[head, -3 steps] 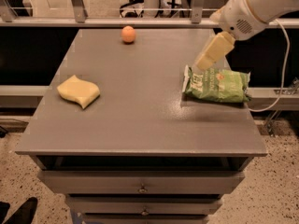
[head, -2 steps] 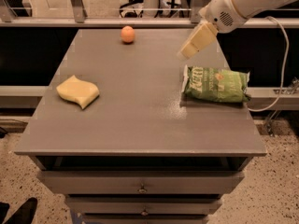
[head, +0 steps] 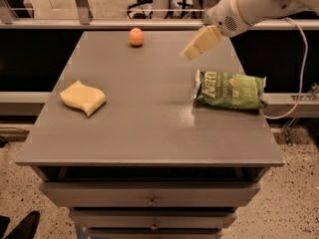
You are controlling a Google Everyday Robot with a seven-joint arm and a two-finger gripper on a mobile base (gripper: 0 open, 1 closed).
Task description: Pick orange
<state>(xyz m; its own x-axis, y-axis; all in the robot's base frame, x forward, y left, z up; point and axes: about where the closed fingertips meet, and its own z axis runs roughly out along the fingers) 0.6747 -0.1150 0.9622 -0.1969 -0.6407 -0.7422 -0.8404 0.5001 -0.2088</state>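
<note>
Shifted left since a second ago, from above the green chip bag (head: 230, 89) to a spot over bare grey surface: the end effector (head: 192, 49), pale yellow, at the tip of the white arm (head: 259, 4) that reaches in from the upper right. No change among the things lying below.

Nearest the lens, grey drawer fronts (head: 99, 195) with a small metal knob (head: 150, 201), under the front edge of the worktop (head: 149, 128). Speckled floor (head: 20, 183) on either side.

At mid-depth on the left, lying flat, a pale yellow wavy sponge (head: 82, 97). Across on the right at about the same depth, the chip bag, flat on its back with its far end near the right edge, well apart from the sponge.

Beyond the bag's left end and raised in the air, the end effector again: angled down and to the left, touching nothing, carrying nothing visible. Released or clenched, impossible to tell.

Farther back still, near the rear edge and a little left of centre, the orange (head: 136, 36): small, round, resting on the worktop, ungrasped, to the left of the end effector and clearly apart from it.

Behind it all, a metal rail (head: 99, 25) across the scene. At right, a pale cable (head: 303, 63) hanging down past the worktop's side.
</note>
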